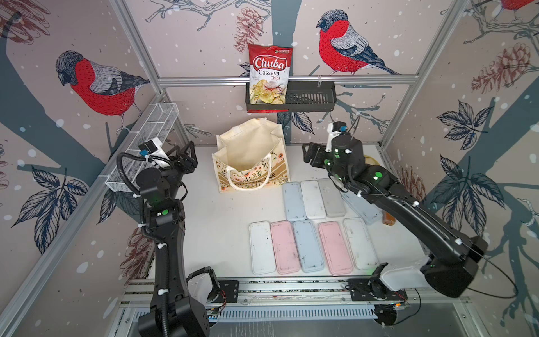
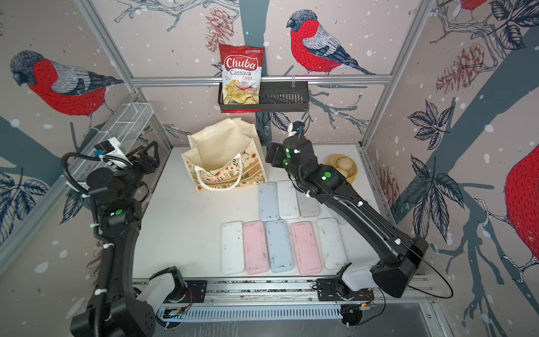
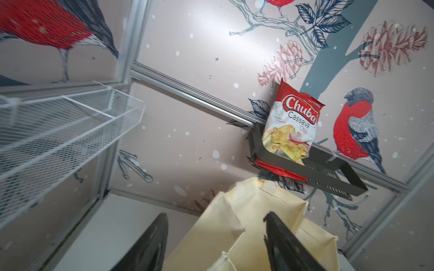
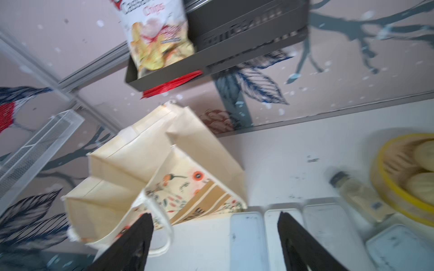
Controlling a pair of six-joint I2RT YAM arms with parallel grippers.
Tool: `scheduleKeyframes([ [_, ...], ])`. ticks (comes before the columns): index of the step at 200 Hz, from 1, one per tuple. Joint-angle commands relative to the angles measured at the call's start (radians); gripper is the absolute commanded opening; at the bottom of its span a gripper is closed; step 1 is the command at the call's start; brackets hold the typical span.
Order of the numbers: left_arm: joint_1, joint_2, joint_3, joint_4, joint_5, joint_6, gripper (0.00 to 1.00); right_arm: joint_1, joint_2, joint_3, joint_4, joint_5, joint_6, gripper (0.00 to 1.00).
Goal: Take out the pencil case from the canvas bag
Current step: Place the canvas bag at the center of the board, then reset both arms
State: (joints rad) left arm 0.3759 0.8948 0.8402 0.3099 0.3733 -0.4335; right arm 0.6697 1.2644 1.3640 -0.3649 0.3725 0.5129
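The left arm (image 1: 175,262) and right arm (image 1: 408,210) are black, with little green lights (image 1: 165,212), white ties (image 1: 162,291) and black cables (image 1: 124,172).

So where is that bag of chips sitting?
In both top views the chip bag stands in the left end of the black basket on the back wall, above the canvas bag.

Both arms are raised and bent at the elbow, pretty much mirroring each other. The left arm (image 1: 163,233) stands nearly upright, and the left gripper (image 1: 192,154) points inward with its jaws spread apart. The right arm (image 1: 408,210) slants in low from its base. The right gripper (image 1: 306,154) faces the left one, jaws wide apart too.
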Motion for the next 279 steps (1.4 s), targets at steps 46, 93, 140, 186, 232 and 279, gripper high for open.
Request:
scheduleKeyframes([
  [46,-0.035,-0.286,-0.578,0.274,-0.262,0.094,0.68,-0.557,-0.254,-0.838,0.645,0.037,-0.165,0.9],
  [93,-0.277,-0.191,-0.801,0.565,-0.499,0.216,0.68,-0.697,-0.105,-1.072,1.019,-0.051,-0.276,0.89],
  [140,-0.299,0.191,-0.865,0.963,-0.373,0.292,0.69,-0.689,-0.022,-1.245,1.538,-0.314,-0.391,0.9],
  [186,-0.296,0.667,-0.871,1.485,-0.217,0.406,0.72,-0.679,0.231,-1.356,1.993,-0.331,-0.449,0.93],
  [232,-0.279,0.709,-0.832,1.462,-0.421,0.308,0.99,-0.61,0.255,-1.161,1.656,0.008,-0.397,1.0],
  [279,-0.275,0.706,-0.827,1.448,-0.399,0.31,1.0,-0.616,0.234,-1.15,1.597,0.017,-0.373,1.0],
])
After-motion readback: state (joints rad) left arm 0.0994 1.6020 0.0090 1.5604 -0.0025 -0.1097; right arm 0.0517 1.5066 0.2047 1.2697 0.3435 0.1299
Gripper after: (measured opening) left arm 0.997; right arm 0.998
